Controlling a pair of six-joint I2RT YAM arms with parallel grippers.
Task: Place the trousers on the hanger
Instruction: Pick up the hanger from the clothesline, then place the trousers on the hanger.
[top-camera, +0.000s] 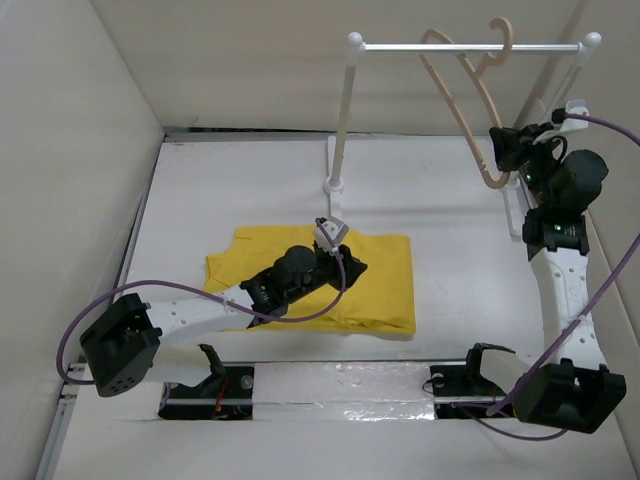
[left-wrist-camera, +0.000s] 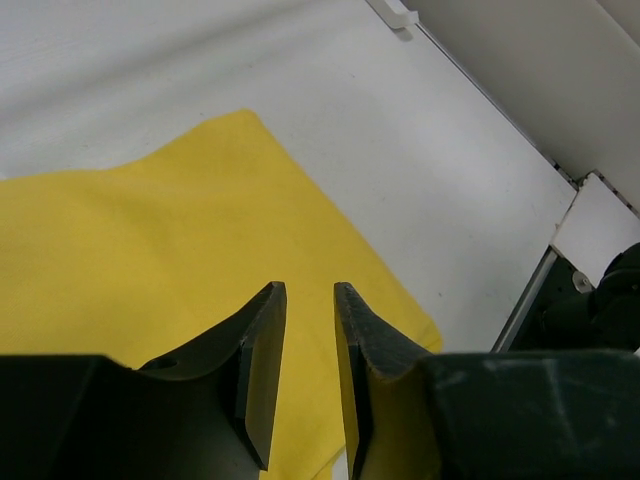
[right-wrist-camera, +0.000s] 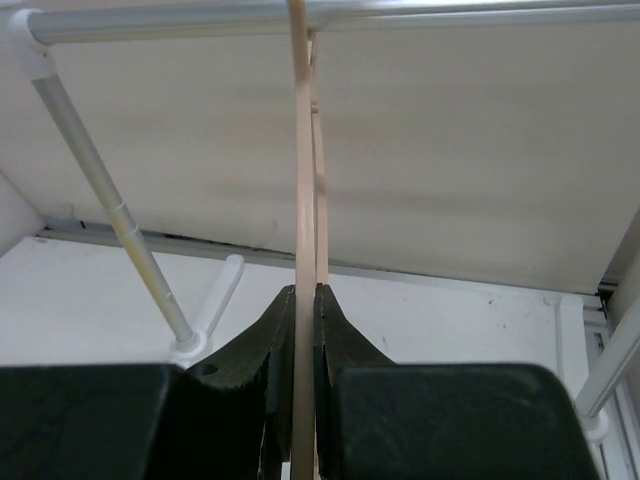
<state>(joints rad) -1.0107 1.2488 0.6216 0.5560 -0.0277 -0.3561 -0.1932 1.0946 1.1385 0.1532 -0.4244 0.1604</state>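
Note:
The yellow trousers (top-camera: 385, 285) lie folded flat on the white table; in the left wrist view they (left-wrist-camera: 150, 240) fill the lower left. My left gripper (top-camera: 352, 268) hovers over their middle with its jaws (left-wrist-camera: 310, 292) a small gap apart and nothing between them. The beige hanger (top-camera: 462, 95) hangs by its hook on the white rail (top-camera: 420, 46) at the back right. My right gripper (top-camera: 500, 150) is shut on the hanger's shoulder; the right wrist view shows the thin beige bar (right-wrist-camera: 302, 150) pinched between the fingers (right-wrist-camera: 306, 292).
The rail's two white posts stand at the back, the left post (top-camera: 342, 120) just behind the trousers. White walls close in the table on left, back and right. Two dark slots lie at the near edge by the arm bases.

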